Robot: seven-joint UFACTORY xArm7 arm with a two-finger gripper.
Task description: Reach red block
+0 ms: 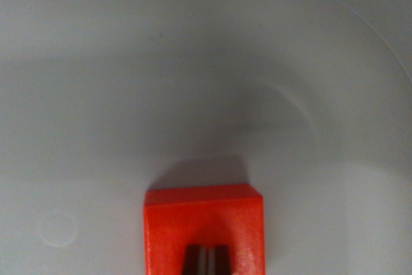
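Showing: red block (pixel 203 227) low centre in the wrist view, on a pale grey surface (pixel 193 62).
Claw: dark fingertips (pixel 207 261) nearly together over block's near face; contact unclear.

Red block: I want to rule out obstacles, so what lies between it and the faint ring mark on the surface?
Nothing: in the wrist view, only bare white surface separates the red block from the ring mark.
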